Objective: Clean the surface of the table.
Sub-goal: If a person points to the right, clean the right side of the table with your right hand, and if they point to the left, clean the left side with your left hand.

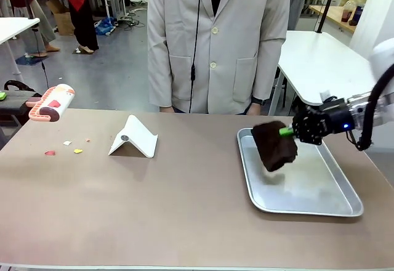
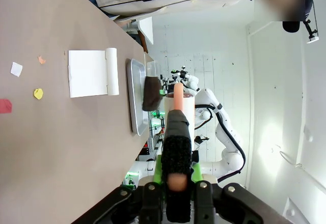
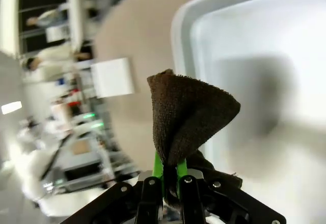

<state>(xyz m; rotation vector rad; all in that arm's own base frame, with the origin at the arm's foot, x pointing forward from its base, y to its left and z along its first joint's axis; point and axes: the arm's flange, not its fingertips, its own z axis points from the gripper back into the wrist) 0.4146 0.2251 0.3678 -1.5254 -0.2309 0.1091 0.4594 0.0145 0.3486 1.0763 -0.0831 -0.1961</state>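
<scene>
The table (image 1: 184, 222) runs the width of the front view, its brown top carrying small coloured scraps (image 1: 50, 153) at the left, a folded white card (image 1: 134, 137) near the middle and a silver tray (image 1: 314, 182) at the right. A person in a pale coat (image 1: 218, 43) stands at its far edge, with grey floor and white-topped tables behind. The right gripper (image 1: 289, 132) pinches a dark brown cloth (image 1: 274, 146) above the tray. The left gripper (image 2: 177, 175) is clamped on a pink-and-white lint roller near the left edge of the front view.
</scene>
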